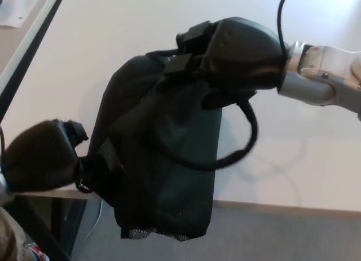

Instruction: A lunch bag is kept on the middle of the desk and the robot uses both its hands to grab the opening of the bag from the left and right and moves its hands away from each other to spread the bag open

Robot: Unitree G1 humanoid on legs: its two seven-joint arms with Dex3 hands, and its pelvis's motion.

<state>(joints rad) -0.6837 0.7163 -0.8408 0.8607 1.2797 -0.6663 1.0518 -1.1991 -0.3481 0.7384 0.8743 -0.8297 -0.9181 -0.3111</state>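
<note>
Soft black fabric lunch bag (163,159), looped cord handle (237,154), smooth white desk (113,52)

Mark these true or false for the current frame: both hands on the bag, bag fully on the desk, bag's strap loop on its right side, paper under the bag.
1. Both hands grip the lunch bag. True: left hand at its lower left, right hand at its top.
2. The bag sits fully on the desk. False: its lower end overhangs the front edge.
3. A strap loop hangs on the bag's right side. True.
4. Paper lies under the bag. False: none is visible there.
</note>
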